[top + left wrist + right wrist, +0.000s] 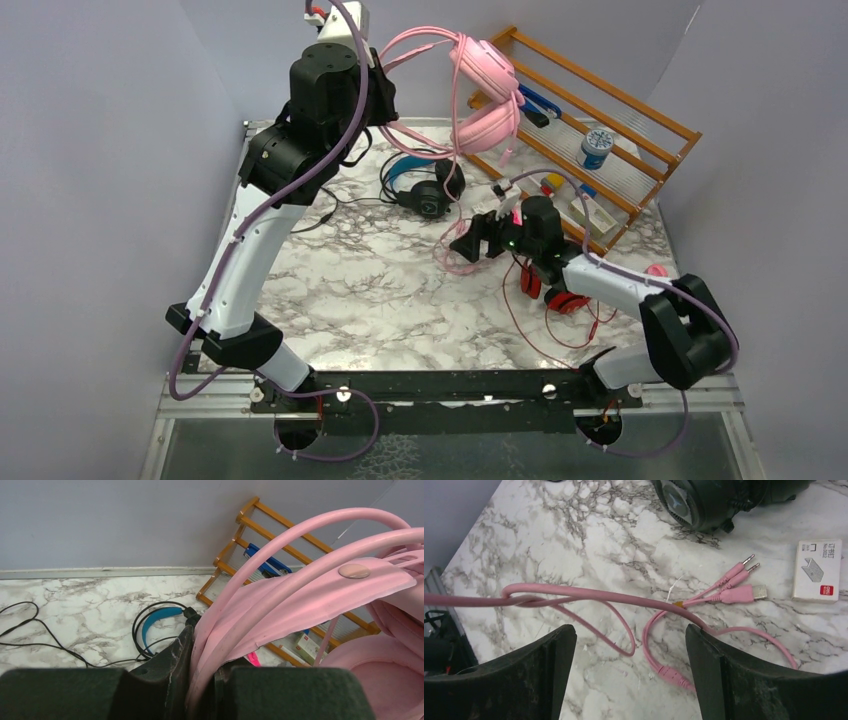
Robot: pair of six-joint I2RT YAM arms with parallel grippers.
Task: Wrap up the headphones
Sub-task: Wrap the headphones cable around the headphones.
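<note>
1. Gripping the pink headset (485, 95) by its headband, the left gripper (202, 680) has its fingers closed tight on the twin pink hoops. The headset hangs in the air beside the left end of the wooden rack (640, 110), clear of the marble table (380, 290).
2. Hidden parts, left wrist view: the ear cups run off the right and bottom edges, and the headband covers most of the rack.
3. The right gripper (631, 650) sits low over the table in front of the rack with its fingers spread wide and nothing between them. The pink cable (589, 596) lies in loose loops on the marble below it.
4. The cable ends in three plugs (744, 592), two jacks and one USB, lying next to a white staple box (819, 570). Its other run leaves the left edge of the right wrist view.
5. The black headset (425, 185) with the blue headband lies on the table left of the rack. The right wrist view shows both ear cups, cut off at the top edge.
6. The red headset (555, 290) lies in front of the rack, largely hidden under the right arm. Only parts of its red cups and its thin red cable show.
7. Rack contents: a blue stapler (535, 103) at the left end, a round blue-and-white tub (597, 148) near the middle, and small boxes (590, 212) along the front rail. Their labels are too small to read.
</note>
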